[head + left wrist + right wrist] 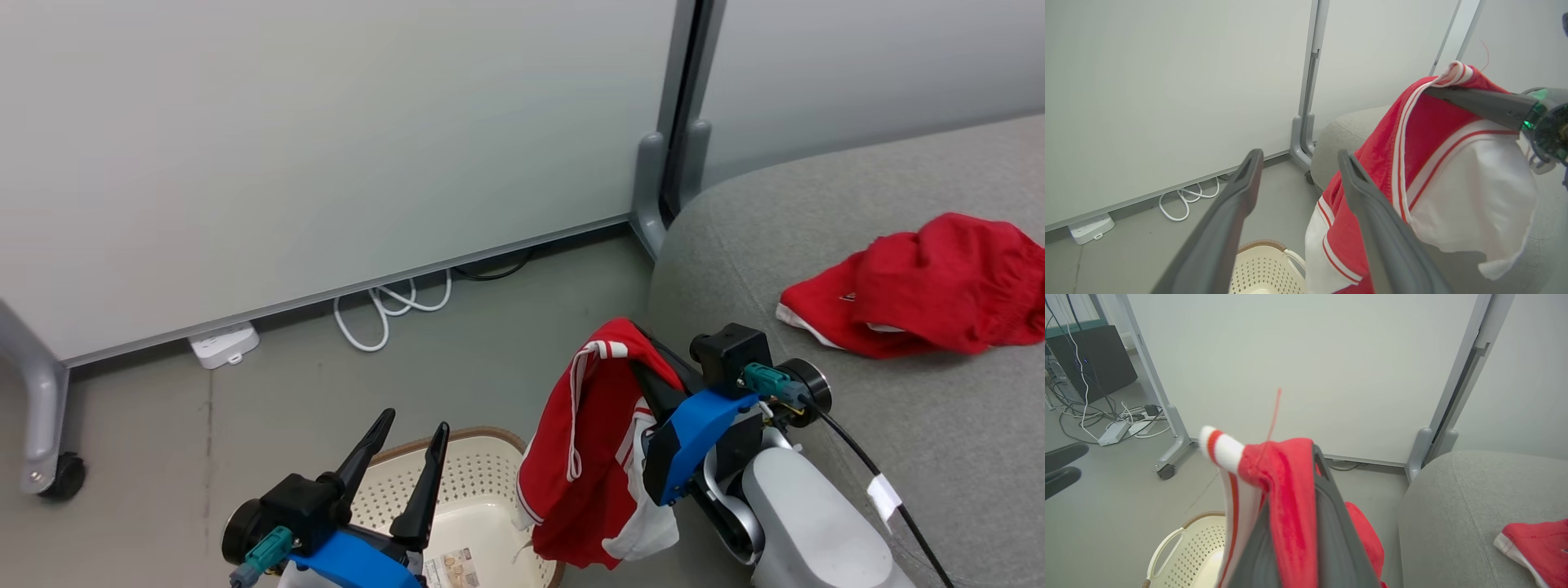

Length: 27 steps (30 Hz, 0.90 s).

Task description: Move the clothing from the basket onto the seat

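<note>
My right pincer [645,359] is clamped on the red clothing [588,441] at its bunched trim, and it hangs limp between basket [457,434] and seat [898,457]. It looks light, soft and probably slippery, so a thick fold seems the safest hold. My left pincer [412,433] stands apart over the basket.

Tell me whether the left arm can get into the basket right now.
Probably yes. The open left claw hovers just above the basket with nothing between them; the red jersey held by the right claw hangs at the basket's right edge, clear of the left claw.
</note>
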### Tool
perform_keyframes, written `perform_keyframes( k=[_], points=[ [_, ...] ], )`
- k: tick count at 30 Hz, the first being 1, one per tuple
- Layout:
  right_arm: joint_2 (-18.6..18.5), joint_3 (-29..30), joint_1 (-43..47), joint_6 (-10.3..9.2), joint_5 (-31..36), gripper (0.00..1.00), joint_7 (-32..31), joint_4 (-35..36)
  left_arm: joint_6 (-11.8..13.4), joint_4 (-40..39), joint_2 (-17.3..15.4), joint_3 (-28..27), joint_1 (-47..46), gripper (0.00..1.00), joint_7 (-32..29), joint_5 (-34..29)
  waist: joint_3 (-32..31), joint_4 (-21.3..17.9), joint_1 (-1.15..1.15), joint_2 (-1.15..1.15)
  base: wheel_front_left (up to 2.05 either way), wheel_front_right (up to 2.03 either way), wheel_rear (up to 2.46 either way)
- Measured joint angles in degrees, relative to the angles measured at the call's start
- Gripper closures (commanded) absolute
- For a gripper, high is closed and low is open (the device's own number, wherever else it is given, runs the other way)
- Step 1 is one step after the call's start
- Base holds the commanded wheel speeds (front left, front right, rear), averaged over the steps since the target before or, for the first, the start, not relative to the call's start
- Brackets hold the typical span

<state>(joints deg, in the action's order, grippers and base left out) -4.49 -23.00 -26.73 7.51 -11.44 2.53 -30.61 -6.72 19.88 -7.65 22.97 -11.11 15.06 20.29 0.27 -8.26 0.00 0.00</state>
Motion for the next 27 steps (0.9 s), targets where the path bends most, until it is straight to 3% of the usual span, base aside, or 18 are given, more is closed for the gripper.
perform_keyframes(
  k=[24,27],
  points=[
    [0.1,0.54,-0.24,0.0,-0.01,1.0,0.62,-0.27,-0.58,0.74,1.32,-1.22,-0.75,0.0,0.0,-2.31,2.45,-20.09,0.0,0.0,0.0,0.0,0.0],
    [0.1,0.64,-0.2,-0.01,-0.01,1.0,0.7,-0.27,-0.59,0.67,1.35,-1.05,-0.83,0.0,0.0,-2.32,2.41,-21.23,0.0,0.0,0.0,0.0,0.0]
  ],
)
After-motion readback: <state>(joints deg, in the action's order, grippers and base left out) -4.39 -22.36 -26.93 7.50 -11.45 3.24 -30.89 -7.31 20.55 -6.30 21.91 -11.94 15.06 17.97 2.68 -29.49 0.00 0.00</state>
